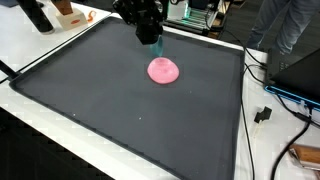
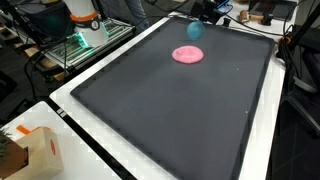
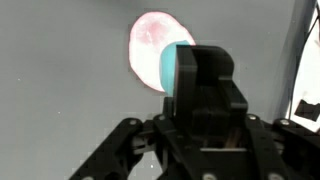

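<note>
A flat pink lump of dough (image 1: pixel 164 70) lies on the dark mat (image 1: pixel 120 110) toward its far side; it also shows in the other exterior view (image 2: pixel 188 55) and at the top of the wrist view (image 3: pixel 148 38). My black gripper (image 1: pixel 150 40) hangs just behind and above the dough, shut on a small teal object (image 1: pixel 155 46). This teal object (image 2: pixel 193 29) is off the mat, a little above the dough's far edge. In the wrist view the teal object (image 3: pixel 170 66) sits against a dark finger (image 3: pixel 208 75), overlapping the dough's right rim.
The mat lies on a white table (image 1: pixel 30 95). A cardboard box (image 2: pixel 30 152) stands at one corner. Cables and a plug (image 1: pixel 264 114) lie along the table's side. An orange-and-white item (image 2: pixel 82 14) and equipment racks stand beyond the mat's edge.
</note>
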Available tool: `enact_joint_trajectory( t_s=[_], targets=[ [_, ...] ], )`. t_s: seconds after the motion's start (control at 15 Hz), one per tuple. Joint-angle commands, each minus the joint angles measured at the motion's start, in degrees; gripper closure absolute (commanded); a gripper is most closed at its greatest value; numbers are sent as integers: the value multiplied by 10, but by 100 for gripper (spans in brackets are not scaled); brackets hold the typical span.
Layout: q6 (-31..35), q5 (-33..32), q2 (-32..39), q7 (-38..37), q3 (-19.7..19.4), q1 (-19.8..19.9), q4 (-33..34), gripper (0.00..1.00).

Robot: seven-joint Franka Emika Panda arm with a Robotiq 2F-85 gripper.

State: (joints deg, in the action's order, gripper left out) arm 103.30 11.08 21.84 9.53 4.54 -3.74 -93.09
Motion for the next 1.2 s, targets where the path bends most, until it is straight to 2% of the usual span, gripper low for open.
enact_joint_trajectory(
  t_s=[0.0, 0.2, 0.4, 0.8, 1.13],
  targets=[
    [22, 81, 4, 108, 22, 41, -12, 75],
    [13, 154, 16, 194, 34, 68, -15, 75],
    [2, 213, 27, 248, 41, 88, -21, 75],
    [-32, 267, 44, 290, 36, 104, -29, 75],
    [-81, 282, 56, 293, 28, 110, -28, 75]
  ],
)
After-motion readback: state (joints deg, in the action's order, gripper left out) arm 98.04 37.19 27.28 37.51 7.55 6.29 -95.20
